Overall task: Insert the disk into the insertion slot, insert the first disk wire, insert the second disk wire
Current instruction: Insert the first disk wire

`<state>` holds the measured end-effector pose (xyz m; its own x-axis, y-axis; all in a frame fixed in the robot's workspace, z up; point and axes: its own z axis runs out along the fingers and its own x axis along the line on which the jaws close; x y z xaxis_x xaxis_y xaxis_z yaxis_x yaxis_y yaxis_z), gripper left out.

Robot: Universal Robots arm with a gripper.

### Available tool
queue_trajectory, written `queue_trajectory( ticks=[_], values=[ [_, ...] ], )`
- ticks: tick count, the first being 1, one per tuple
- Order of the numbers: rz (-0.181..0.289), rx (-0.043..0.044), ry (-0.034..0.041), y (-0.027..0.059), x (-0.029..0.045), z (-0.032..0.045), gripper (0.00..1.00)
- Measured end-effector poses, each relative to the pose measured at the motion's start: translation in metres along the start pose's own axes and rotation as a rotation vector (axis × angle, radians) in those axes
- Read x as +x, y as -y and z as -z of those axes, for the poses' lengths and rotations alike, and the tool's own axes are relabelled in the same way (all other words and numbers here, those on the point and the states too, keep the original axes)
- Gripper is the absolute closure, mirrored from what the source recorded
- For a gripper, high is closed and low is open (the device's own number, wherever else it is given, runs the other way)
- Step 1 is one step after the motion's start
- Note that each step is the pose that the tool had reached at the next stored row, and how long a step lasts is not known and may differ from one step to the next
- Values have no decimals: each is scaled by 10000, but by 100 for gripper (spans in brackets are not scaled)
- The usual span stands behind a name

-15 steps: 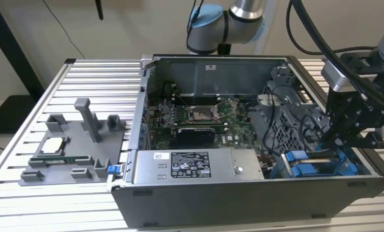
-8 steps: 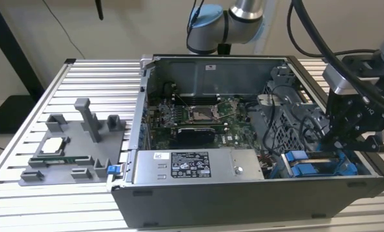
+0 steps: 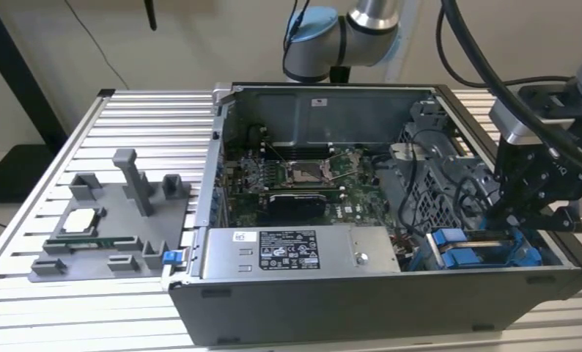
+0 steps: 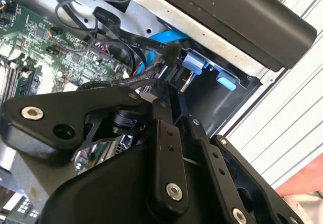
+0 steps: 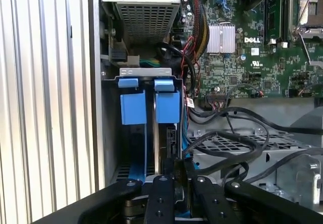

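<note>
Hand at disk inside insertion slot

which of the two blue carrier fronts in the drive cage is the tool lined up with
The blue carrier front nearer the motherboard; the tool sits in line with it, while the other lies by the case wall.

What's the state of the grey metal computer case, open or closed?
Open. The grey metal computer case has no panel over its upward face, so the green motherboard lies in plain sight.
</note>
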<state>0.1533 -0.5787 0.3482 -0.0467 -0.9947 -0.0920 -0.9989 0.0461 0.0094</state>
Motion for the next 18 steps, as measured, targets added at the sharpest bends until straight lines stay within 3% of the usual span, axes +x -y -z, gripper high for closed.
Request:
queue_trajectory(
  ticks=[18],
  values=[
    [-81, 7, 1, 52, 2, -52, 100]
  ],
)
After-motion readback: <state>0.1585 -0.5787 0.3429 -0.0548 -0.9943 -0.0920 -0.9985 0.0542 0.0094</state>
